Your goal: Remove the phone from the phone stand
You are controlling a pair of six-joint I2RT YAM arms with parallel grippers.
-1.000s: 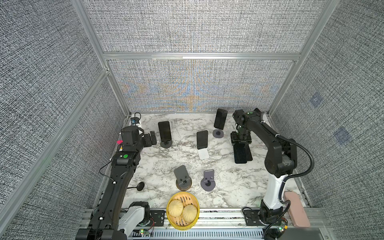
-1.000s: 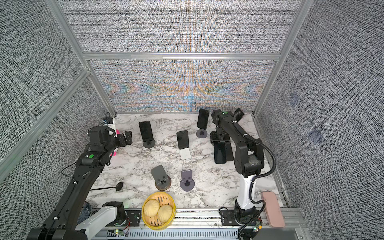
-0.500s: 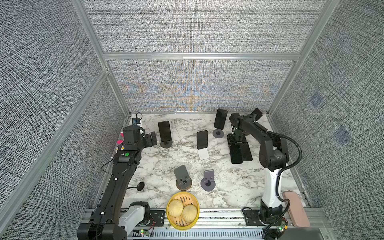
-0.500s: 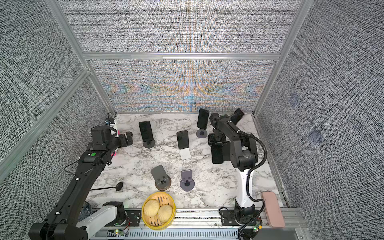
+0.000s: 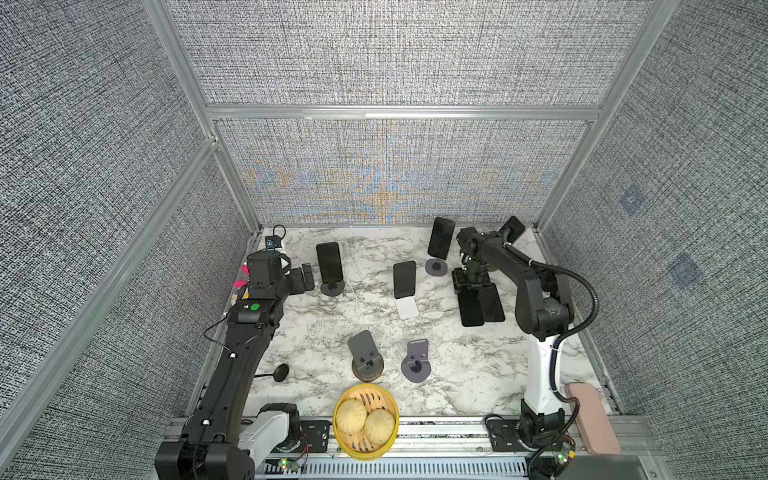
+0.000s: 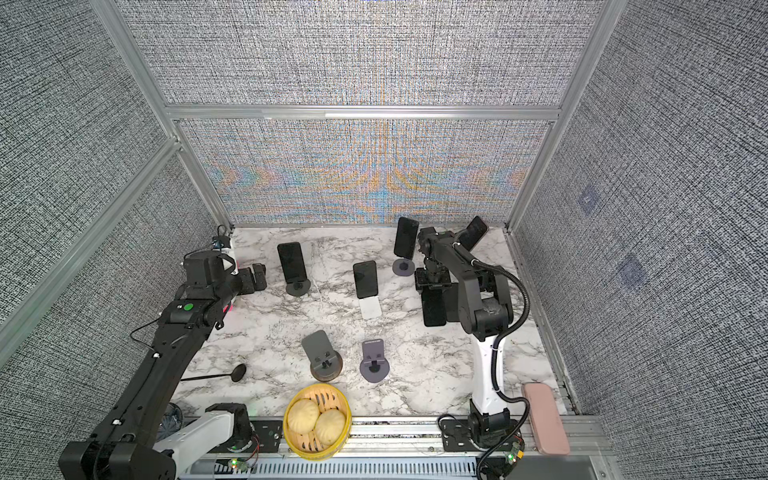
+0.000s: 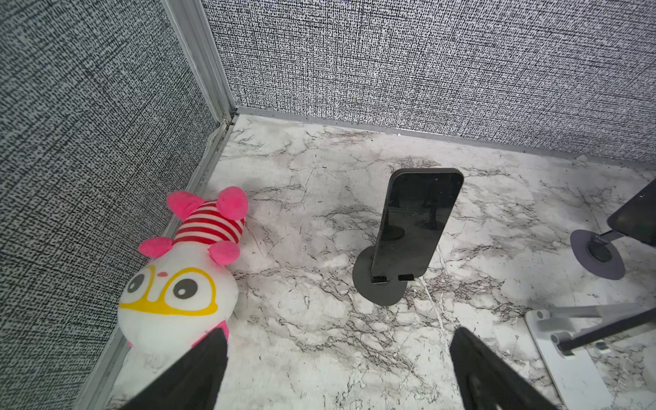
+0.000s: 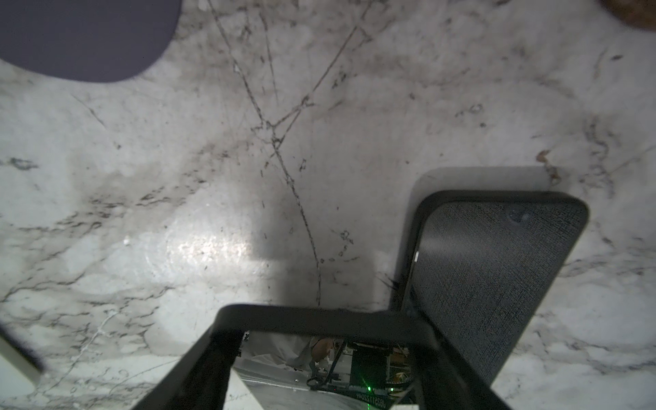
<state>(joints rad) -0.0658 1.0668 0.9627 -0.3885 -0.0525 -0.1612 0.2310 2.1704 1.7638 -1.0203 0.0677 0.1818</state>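
Black, the right gripper [image 5: 471,282], right of centre in both top views; clamped across the width of a black rectangular smartphone [image 5: 471,311], pinching its upper end. Held low over the white marble tabletop [image 5: 332,328], clear of any stand; touching the marble or just above it, cannot tell. Right beside it, flat on the marble, a second black slab phone [image 8: 497,269], edges meeting or overlapping.

Just above the gripper, a tall black phone [image 5: 440,243] upright on a purple-grey round-based stand [image 5: 436,268]. Toward centre, a smaller black phone [image 5: 404,279] leaning on a white flat-based stand [image 5: 406,309].

At left, the left gripper [image 7: 339,333] spread wide and empty, facing a glossy black upright phone [image 7: 415,223] on a dark round-based stand [image 7: 381,294]. Beside that, against the wall, a pink-and-white plush toy [image 7: 184,277].

Lower centre in both top views, a bare grey stand on a brown base [image 5: 365,359] and a bare grey stand on a grey base [image 5: 417,363].
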